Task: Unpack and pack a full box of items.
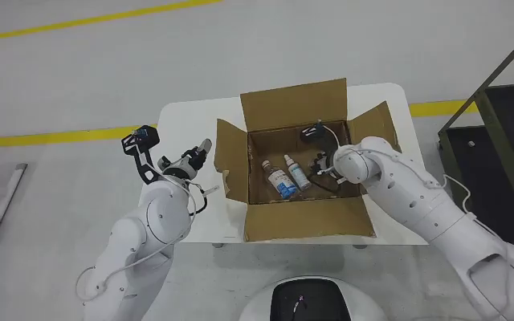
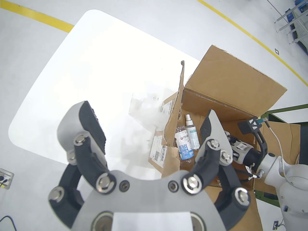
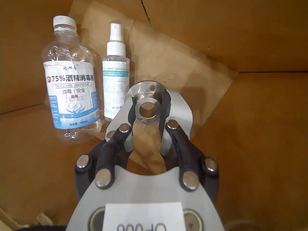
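Status: the brown corrugated cardboard box [image 1: 309, 218] stands open toward the right edge of the white table [image 1: 193, 120], flaps folded outward. The left gripper [image 2: 148, 115] hangs over the table's left side, jaws spread and empty. Low inside the box, the right gripper [image 3: 148, 108] has its jaws around a silver machined metal flange ring [image 3: 144, 91] over a creased brown paper liner [image 3: 192, 73]. Beyond it two items lie flat, side by side: a clear plastic bottle with white cap and blue-white label [image 3: 72, 85], and a slim translucent spray bottle with white nozzle [image 3: 115, 82].

Judgement: three items are within the box walls. Whether the flange is entering or leaving cannot be determined, so the stage is unclear.
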You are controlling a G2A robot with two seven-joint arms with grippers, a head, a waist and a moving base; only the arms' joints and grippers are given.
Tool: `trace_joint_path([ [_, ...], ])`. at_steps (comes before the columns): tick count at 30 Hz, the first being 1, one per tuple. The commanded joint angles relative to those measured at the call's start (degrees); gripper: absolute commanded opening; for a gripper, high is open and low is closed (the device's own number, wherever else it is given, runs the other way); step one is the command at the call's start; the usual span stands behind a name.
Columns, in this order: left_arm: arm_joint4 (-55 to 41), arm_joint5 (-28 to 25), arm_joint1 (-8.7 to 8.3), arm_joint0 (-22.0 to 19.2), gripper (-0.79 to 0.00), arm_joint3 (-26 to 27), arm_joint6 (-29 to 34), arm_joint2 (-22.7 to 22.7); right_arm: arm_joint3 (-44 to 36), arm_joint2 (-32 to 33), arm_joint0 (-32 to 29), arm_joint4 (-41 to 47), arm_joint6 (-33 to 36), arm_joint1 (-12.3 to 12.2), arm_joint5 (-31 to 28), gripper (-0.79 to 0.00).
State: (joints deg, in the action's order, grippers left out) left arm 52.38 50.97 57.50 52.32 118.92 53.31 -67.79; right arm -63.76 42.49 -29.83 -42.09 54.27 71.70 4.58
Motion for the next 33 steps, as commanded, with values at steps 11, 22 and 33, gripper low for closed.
trace_joint_path([
  [11, 0.0, 0.0, 0.0, 0.0, 0.0, 0.0, 0.0, 0.0, 4.8, -0.3, 2.3, 2.7, -1.1, 2.1, -2.0, -0.095],
  [22, 0.0, 0.0, 0.0, 0.0, 0.0, 0.0, 0.0, 0.0, -21.3, 26.3, -7.8, 12.1, 3.7, -4.9, -9.5, -0.785],
  [33, 0.0, 0.0, 0.0, 0.0, 0.0, 0.0, 0.0, 0.0, -37.4, 59.1, -28.4, 18.7, 2.6, -9.9, -17.8, -0.785],
])
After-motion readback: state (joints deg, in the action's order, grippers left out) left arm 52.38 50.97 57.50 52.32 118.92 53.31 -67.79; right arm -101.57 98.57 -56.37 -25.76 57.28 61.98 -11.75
